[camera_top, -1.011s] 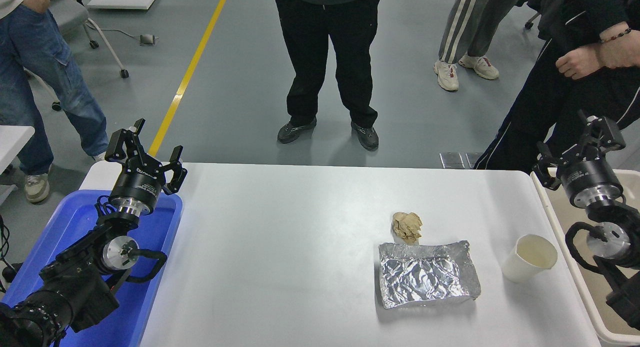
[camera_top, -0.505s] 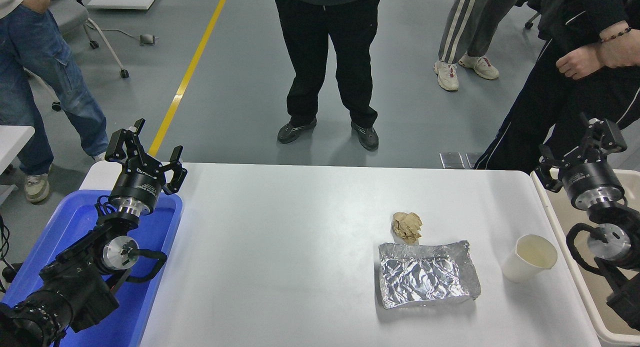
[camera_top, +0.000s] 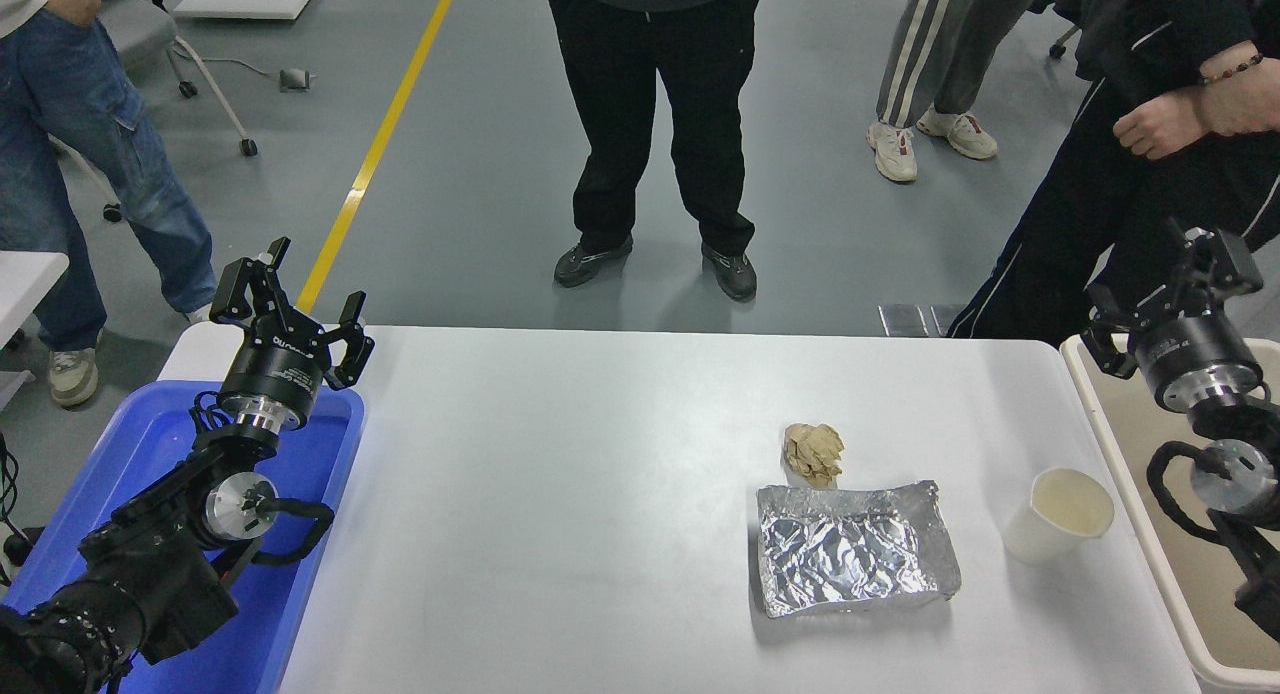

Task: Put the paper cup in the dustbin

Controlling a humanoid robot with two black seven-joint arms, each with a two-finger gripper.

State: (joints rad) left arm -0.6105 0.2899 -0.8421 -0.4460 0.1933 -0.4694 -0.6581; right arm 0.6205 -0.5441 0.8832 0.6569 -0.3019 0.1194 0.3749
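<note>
The paper cup (camera_top: 1058, 516) is standing on the white worktop (camera_top: 560, 514), near the right hand (camera_top: 1170, 294) and on its left, so the job is not started. That hand is hanging empty with fingers wide over the dustbin (camera_top: 1120, 444). Far off, people are standing on the grey floor.

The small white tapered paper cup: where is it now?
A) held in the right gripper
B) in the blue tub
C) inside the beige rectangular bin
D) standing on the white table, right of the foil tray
D: the small white tapered paper cup stands on the white table right of the crumpled foil tray, untouched by the right gripper.
</note>
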